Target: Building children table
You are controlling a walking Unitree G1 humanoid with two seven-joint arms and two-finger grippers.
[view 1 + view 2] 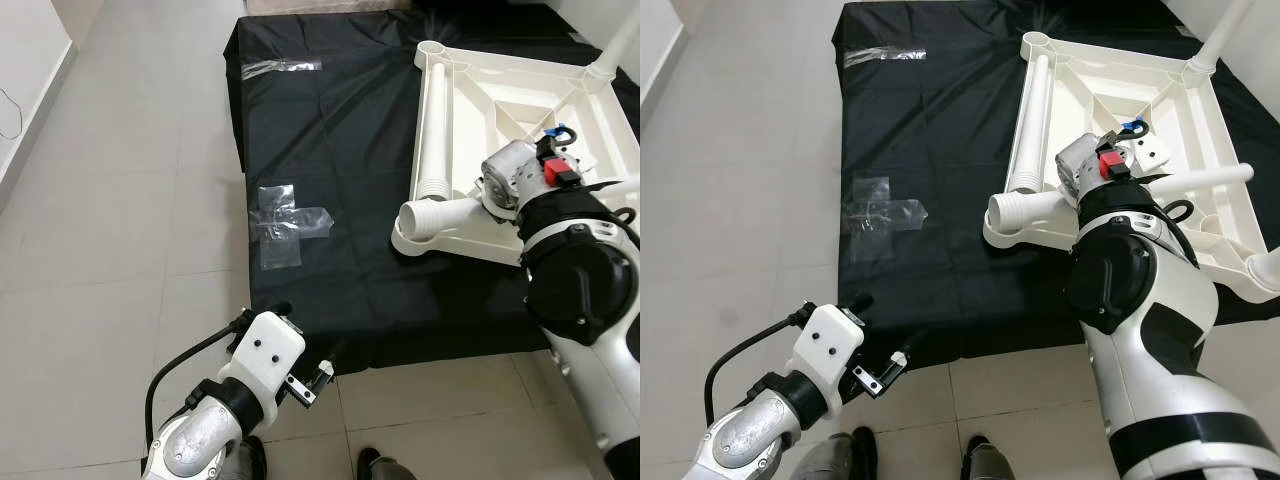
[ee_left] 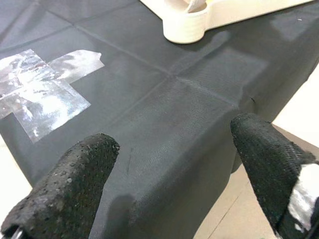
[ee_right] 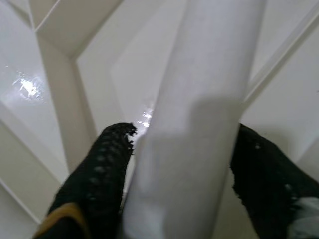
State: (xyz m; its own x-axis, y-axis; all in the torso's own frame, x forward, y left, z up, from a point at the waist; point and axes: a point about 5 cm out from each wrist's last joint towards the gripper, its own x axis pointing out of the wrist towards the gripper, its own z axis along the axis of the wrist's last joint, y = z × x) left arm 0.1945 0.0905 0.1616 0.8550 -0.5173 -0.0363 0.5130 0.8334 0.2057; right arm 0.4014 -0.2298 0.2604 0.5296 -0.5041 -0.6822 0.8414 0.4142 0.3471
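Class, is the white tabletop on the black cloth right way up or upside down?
Upside down: the tabletop shows its ribbed underside and corner sockets, two legs standing up.

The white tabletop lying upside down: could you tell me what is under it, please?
Under the tabletop lies a black cloth spread on a table. The table beneath the cloth is covered and cannot be seen.

Black cloth (image 1: 340,170) spread flat on table above light tiled floor (image 1: 120,230), fold creases visible. Clear tape pieces (image 1: 285,222) stuck in cross shape on cloth near its left edge. Second clear tape strip (image 1: 281,68) near cloth's far left corner. Dark shoe tips (image 1: 980,455) on tiles just beside cloth's near edge.
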